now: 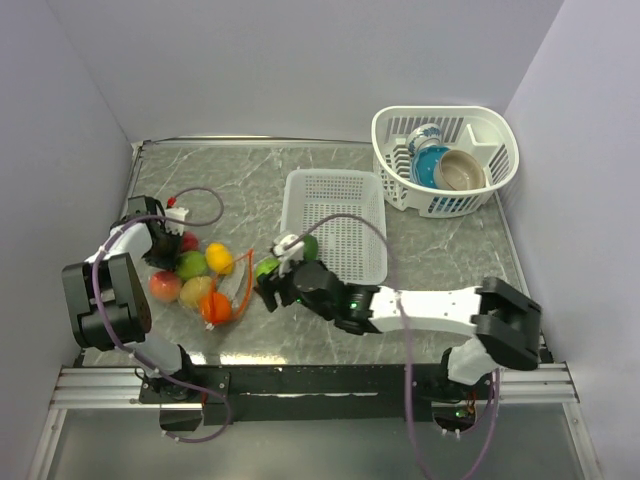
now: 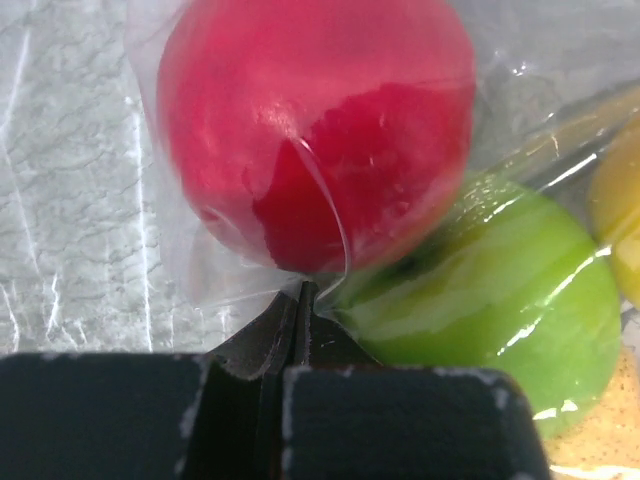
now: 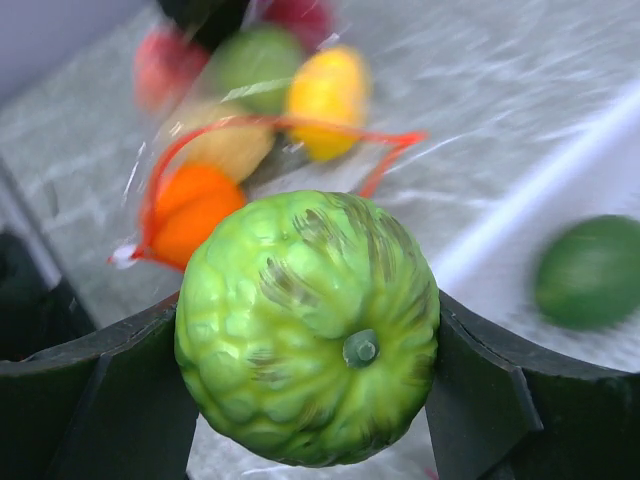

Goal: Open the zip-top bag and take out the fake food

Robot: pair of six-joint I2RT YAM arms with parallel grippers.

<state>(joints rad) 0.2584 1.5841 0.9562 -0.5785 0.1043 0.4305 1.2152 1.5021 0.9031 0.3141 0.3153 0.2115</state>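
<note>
The zip-top bag point(image 1: 205, 285) lies at the left of the table, its orange-red zip mouth point(image 3: 270, 135) gaping toward the right. Inside it are fake food pieces: red point(image 2: 310, 130), green point(image 2: 490, 290), yellow point(image 1: 219, 258), orange point(image 3: 190, 205) and peach point(image 1: 165, 286). My left gripper point(image 2: 300, 292) is shut on a fold of the bag's clear plastic at its far end, just under the red fruit. My right gripper point(image 1: 268, 278) hovers right of the bag's mouth, with a bumpy green fruit point(image 3: 310, 325) held between both fingers point(image 3: 100, 400).
A flat white slotted basket point(image 1: 345, 225) lies in the middle of the table, with a dark green fruit point(image 1: 308, 247) at its near left corner. A taller white basket point(image 1: 480, 195) at the back right holds blue and tan dishes. Walls close in the left and right sides.
</note>
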